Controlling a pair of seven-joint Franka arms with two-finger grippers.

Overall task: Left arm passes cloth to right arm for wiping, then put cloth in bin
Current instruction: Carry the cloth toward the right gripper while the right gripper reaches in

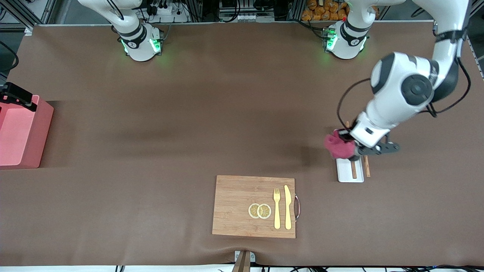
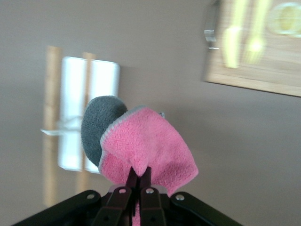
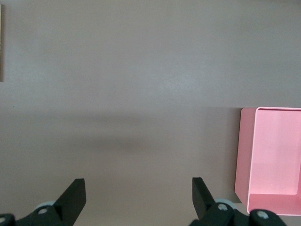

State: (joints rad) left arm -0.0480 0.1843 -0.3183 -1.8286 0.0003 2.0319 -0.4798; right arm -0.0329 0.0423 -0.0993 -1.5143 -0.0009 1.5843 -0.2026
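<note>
The left claw [image 2: 138, 188] pinched the pink cloth [image 1: 337, 145] over the white tray [image 1: 349, 170], ready to pass it. The right claw [image 3: 138, 197] waited, open, over the table [image 1: 189, 113] beside the bin [image 3: 273, 160].

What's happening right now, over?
Left gripper shut on cloth, over white tray. Right gripper open near bin. Nothing blocking.

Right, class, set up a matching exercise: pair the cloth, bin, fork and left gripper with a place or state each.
Things:
1. cloth
2. bin
3. fork
4. left gripper

Places or states:
A. lying on the wooden board
B. shut, above the white tray
C. at the right arm's end of the table
D. held in the air, pinched by fingers

Pairs: 1-D, 2-C, 3-A, 4-B
</note>
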